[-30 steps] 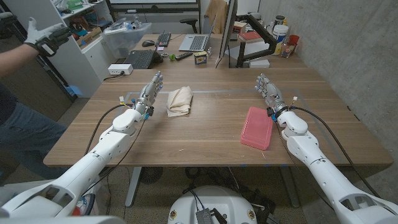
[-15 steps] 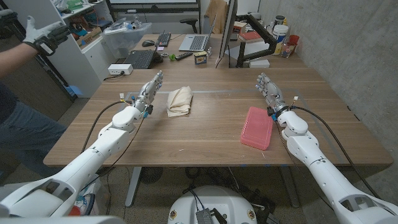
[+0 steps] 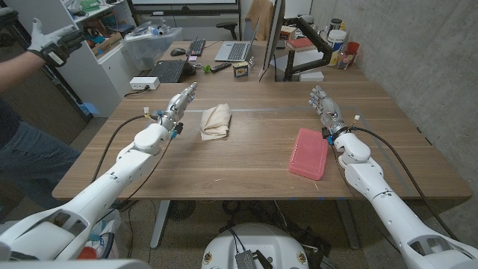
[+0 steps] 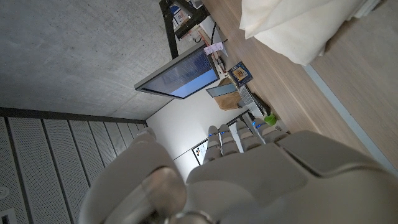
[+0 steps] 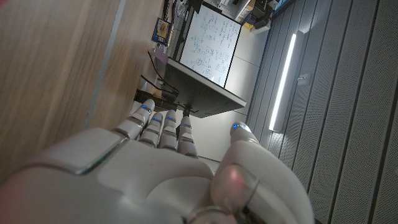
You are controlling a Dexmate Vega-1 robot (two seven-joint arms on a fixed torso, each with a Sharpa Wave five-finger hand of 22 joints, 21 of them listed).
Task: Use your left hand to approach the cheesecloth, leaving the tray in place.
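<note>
Just left of the cheesecloth point(image 3: 216, 120), the left hand point(image 3: 176, 107) has edged forward, empty, fingers extended; approach seems underway; pink tray point(image 3: 308, 152) unmoved beside the idle, open-fingered right hand point(image 3: 325, 110).

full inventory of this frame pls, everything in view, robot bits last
cheesecloth: 1, cream, crumpled on the table's left half, just right of the left hand
tray: 1, pink, table's right half, beside the right wrist
table: 1, wooden
laptops: 2, on the far desks
monitor: 1, at the table's far edge
person's gloved hand: 1, upper left
left robot hand: 1, white, open, fingers stretched forward, left of the cheesecloth, not touching it
right robot hand: 1, white, open, beyond the tray
</note>
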